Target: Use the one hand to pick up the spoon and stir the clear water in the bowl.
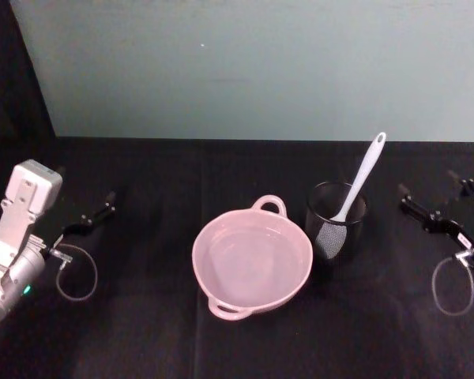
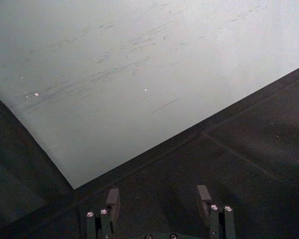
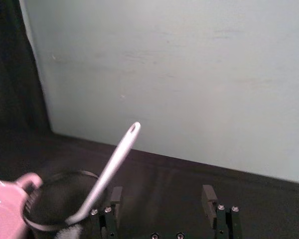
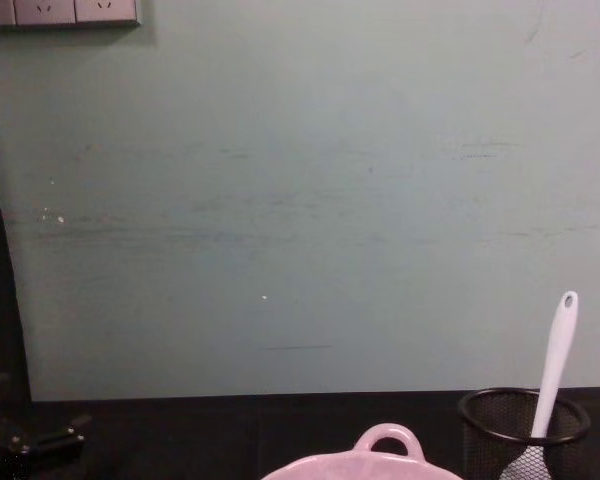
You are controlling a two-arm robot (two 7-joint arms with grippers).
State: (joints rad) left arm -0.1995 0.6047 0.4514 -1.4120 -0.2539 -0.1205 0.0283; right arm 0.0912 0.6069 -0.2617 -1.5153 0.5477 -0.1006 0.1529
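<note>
One white plastic spoon (image 1: 362,178) stands in one black mesh cup (image 1: 322,230) beside one round pink bowl (image 1: 213,237); my left gripper (image 2: 158,191) and right gripper (image 3: 162,190) gape empty.

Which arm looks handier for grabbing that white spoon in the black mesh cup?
Right. The right pincer, open, sits near the mesh cup holding the spoon; the left pincer lies beyond the bowl.

No legible text, label or number.

Left gripper (image 2: 158,199) and right gripper (image 3: 161,196) hover at either side, fingers spread apart.
</note>
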